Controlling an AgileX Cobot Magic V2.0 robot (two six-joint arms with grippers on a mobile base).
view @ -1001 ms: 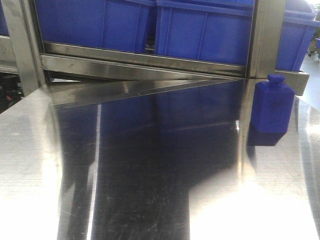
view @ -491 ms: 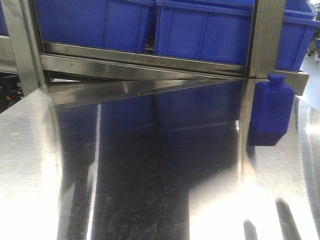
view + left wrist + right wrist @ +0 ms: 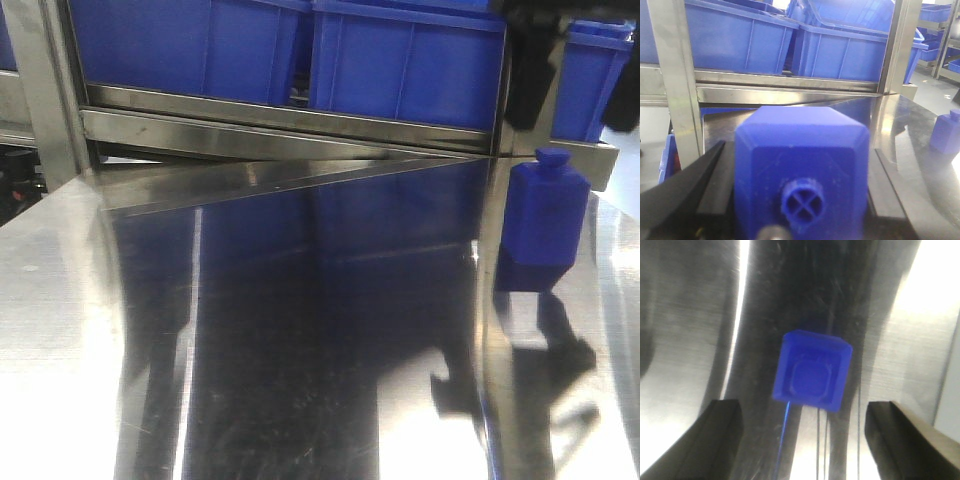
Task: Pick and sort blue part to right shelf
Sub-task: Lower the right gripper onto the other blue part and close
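A blue part (image 3: 545,215) stands upright on the steel table (image 3: 60,300) at the right, just in front of the shelf's rail (image 3: 280,115). Seen from above, this part (image 3: 812,371) lies ahead of my right gripper (image 3: 804,422), which is open and not touching it. In the front view my right arm (image 3: 532,50) shows as a dark shape above the part. My left gripper (image 3: 800,170) is shut on another blue part (image 3: 800,150), its cap knob turned toward the camera. The standing part (image 3: 946,131) shows at the far right of the left wrist view.
Large ribbed blue bins (image 3: 400,60) sit in the steel shelf behind the table, between upright steel posts (image 3: 40,90). The rail (image 3: 790,92) runs across in front of the bins (image 3: 740,40). The table top mirrors the bins and the arm.
My right arm has come into the front view at the top right, above the standing blue part, and its dark reflection now lies on the table. The part has not moved.
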